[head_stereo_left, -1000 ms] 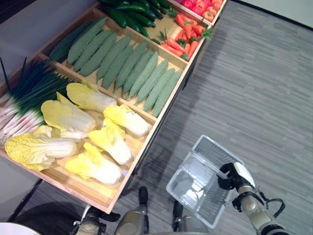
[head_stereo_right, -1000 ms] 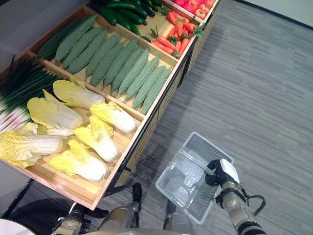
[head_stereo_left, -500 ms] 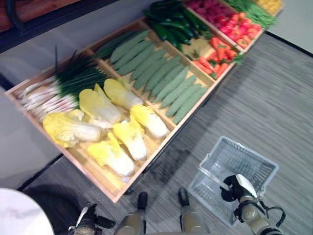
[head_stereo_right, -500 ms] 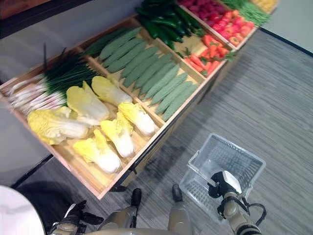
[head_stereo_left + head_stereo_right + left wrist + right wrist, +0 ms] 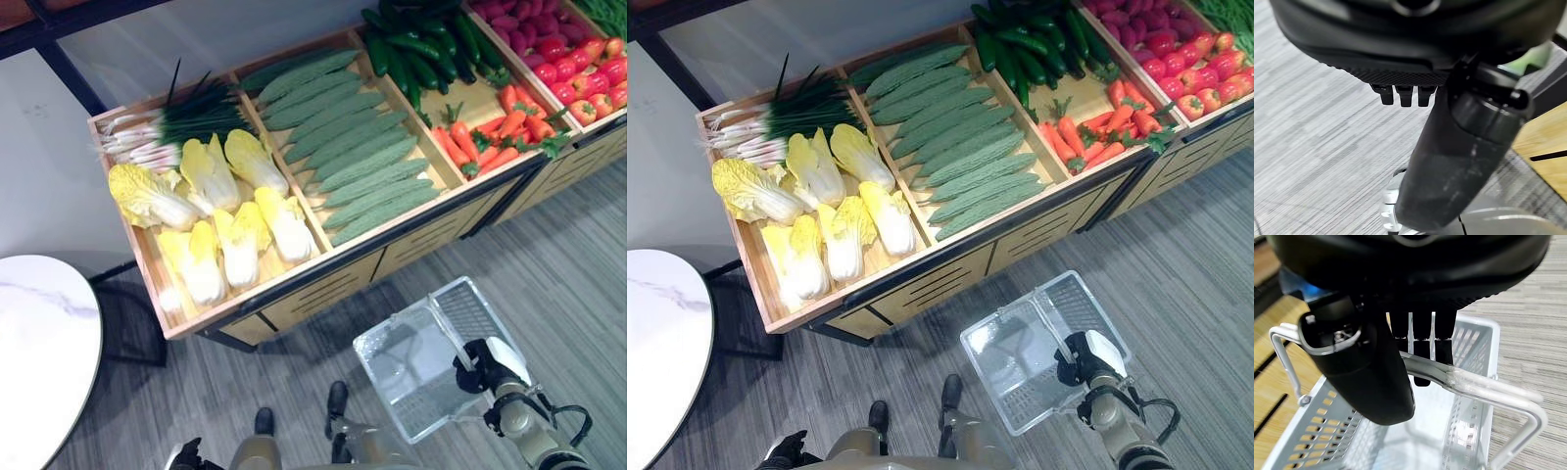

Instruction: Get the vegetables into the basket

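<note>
The robot's right hand (image 5: 1376, 352), dark with a white cover on the back, has its fingers (image 5: 1420, 333) curled over the thin plastic handle (image 5: 1474, 387) of a pale, see-through plastic mesh shopping basket (image 5: 421, 357), thumb on the near side, so the handle is gripped between them. The basket hangs from that hand above the grey striped floor (image 5: 578, 264), just in front of the stand, and nothing lies inside it.

The left hand (image 5: 1415, 58) shows in its own wrist view over the same grey floor, its short dark fingers (image 5: 1403, 95) open and straight with nothing between them.

Past the basket stands a long, sloping wooden display rack (image 5: 323, 279) split into compartments by thin wooden dividers. On the robot's left side lie the yellow-and-white napa cabbages (image 5: 240, 240), with a bundle of green spring onions (image 5: 171, 122) behind them. The next compartment holds rows of long, bumpy pale-green gourds (image 5: 358, 157). Further right are orange carrots with leafy tops (image 5: 495, 137), dark green cucumbers (image 5: 421, 44) behind those, then red apples (image 5: 578, 83). A round white marble-look tabletop (image 5: 39, 362) sits at the robot's far left, well apart from the basket.
</note>
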`<state>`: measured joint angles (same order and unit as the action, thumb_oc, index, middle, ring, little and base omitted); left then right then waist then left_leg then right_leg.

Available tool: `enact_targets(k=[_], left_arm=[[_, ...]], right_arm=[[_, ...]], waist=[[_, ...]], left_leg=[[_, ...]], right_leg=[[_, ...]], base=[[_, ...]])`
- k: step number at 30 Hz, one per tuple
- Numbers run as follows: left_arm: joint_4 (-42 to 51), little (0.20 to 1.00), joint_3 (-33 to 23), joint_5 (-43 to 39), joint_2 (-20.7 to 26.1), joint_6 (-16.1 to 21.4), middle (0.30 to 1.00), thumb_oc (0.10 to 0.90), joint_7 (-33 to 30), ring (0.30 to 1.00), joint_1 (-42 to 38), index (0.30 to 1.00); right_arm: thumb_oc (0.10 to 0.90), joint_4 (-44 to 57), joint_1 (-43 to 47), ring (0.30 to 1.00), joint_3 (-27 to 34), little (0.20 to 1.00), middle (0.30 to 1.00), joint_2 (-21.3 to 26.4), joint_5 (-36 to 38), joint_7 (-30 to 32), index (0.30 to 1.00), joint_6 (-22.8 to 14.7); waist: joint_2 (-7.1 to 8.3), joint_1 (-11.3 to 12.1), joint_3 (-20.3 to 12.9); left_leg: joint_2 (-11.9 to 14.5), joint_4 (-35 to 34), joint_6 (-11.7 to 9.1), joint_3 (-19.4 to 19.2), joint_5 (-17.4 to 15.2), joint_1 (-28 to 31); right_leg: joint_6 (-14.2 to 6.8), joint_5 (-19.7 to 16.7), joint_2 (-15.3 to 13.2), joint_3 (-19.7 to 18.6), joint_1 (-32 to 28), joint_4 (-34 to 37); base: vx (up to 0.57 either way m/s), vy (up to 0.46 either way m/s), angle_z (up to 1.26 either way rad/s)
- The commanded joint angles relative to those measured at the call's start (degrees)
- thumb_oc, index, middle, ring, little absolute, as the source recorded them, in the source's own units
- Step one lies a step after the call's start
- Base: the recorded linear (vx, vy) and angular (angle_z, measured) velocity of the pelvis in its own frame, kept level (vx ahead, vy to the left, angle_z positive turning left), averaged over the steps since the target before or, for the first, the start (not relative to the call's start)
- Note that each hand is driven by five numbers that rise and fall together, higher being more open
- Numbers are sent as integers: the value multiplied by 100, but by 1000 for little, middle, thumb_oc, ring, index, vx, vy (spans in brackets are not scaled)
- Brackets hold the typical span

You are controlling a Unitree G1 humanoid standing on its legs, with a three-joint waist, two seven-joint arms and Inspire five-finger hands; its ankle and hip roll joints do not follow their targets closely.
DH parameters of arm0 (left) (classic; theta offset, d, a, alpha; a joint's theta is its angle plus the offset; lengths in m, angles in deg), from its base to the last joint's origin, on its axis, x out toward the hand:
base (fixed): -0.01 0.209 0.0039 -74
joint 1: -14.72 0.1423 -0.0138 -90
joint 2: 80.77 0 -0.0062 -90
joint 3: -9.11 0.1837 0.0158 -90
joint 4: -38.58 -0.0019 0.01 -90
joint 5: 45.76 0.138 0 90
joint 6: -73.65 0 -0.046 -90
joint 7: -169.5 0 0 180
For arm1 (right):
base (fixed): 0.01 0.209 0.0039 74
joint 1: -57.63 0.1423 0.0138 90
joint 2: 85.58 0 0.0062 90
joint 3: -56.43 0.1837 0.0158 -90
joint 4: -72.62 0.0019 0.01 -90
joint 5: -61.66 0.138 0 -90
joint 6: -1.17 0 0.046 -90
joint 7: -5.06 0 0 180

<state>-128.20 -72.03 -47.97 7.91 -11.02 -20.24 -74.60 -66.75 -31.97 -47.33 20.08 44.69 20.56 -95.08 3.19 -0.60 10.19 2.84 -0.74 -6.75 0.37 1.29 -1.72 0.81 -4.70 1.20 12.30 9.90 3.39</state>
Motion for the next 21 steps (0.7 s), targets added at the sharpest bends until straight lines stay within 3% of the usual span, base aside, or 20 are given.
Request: enact_targets(k=[1, 5, 9, 21], left_arm=[[24, 1000, -117, 53, 146, 82, 1000, 900, -126, 1000, -242, 1000], [-3, 1000, -68, 72, 137, 90, 1000, 900, -151, 1000, -215, 1000], [-28, 1000, -138, 67, 227, 95, 1000, 900, -186, 1000, -218, 1000], [-40, 1000, -192, 81, 308, 157, 1000, 900, -210, 1000, -146, 1000]], right_arm=[[400, 338, 149, 300, 426, 300, 300, 428, 297, 357, 300, -190], [400, 311, 196, 300, 409, 300, 300, 405, 293, 388, 300, -172], [400, 213, 334, 300, 303, 300, 300, 247, 282, 372, 300, -159], [400, -137, 568, 300, 131, 300, 300, 48, 263, 402, 300, -182]], waist=[[-121, -32, -182], [-177, -8, -123], [-58, 81, -14], [94, 199, -6]], left_leg=[[24, -95, 274, -250, 159, -490], [22, -287, 320, -212, 224, -417], [-56, -199, 446, -224, 80, -391], [-245, -21, 576, -226, -108, -443]], right_leg=[[-689, 163, -720, -268, -138, -409], [-723, 207, -785, -215, -172, -496], [-817, 188, -924, -285, -170, -636], [-1000, -51, -1104, -370, -195, -534]], base=[[24, 92, 32], [22, 112, 8], [34, 160, -3], [28, 84, -7]])
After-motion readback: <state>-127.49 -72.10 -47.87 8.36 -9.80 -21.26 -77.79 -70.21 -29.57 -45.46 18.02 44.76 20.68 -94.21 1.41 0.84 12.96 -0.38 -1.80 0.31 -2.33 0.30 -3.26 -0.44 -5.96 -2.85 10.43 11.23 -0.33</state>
